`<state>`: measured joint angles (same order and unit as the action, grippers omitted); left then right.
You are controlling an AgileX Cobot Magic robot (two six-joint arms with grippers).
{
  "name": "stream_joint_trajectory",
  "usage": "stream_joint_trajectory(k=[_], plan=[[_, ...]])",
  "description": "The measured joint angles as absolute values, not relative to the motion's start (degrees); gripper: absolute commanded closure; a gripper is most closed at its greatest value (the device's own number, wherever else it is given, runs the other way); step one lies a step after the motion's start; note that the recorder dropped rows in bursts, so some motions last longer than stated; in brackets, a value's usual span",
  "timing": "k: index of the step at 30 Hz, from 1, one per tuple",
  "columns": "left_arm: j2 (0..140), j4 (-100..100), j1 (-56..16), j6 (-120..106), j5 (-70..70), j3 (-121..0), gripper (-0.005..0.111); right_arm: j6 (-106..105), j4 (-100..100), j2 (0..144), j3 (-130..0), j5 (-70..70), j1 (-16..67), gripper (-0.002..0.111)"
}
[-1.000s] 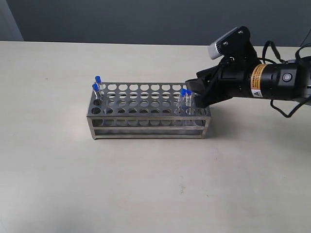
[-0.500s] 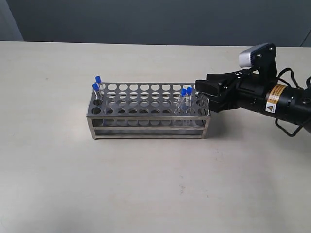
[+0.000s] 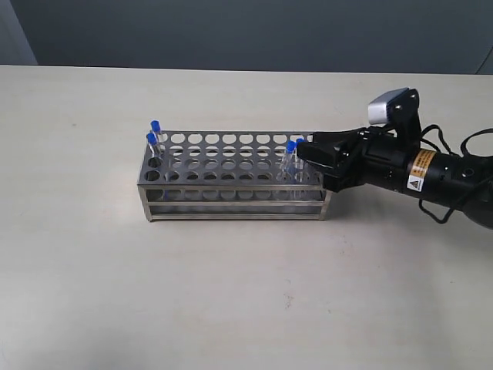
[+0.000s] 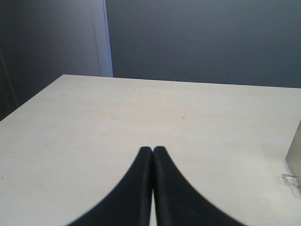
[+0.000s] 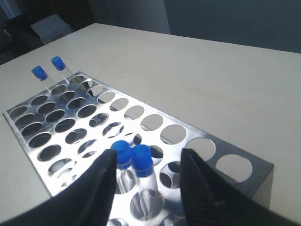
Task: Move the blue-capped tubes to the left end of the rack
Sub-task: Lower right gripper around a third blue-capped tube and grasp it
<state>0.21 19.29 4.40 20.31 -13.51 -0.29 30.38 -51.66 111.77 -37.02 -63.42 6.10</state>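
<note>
Right hand (image 5: 146, 161) is partly open, straddling two tubes (image 5: 133, 159) at the right end of the rack (image 5: 245, 173). The other two tubes (image 3: 152, 139) sit at its left end. Left hand (image 4: 153, 152) is pinched together, empty.

Exterior view: right gripper (image 3: 308, 154) hides most of one blue-capped tube (image 3: 300, 142) at the right end of the rack (image 3: 231, 193); its arm is cut by the frame edge. Left wrist view: rack mostly out of frame, left gripper (image 4: 153, 151) finger bases cropped.
</note>
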Motion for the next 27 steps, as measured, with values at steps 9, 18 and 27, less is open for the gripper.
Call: stream_joint_trajectory(k=[9, 18, 27], plan=[[0.21, 19.29, 4.4, 20.31, -13.51, -0.29, 0.106, 30.24, -52.11, 114.43, -38.92, -63.04, 6.1, 0.061], [0.21, 19.29, 4.4, 20.31, -13.51, -0.29, 0.106, 28.94, -52.11, 114.43, -39.01, -63.0, 6.1, 0.068], [0.21, 19.29, 4.4, 20.31, -13.51, -0.29, 0.106, 28.28, -52.89, 114.43, -39.01, -62.84, 6.1, 0.086]])
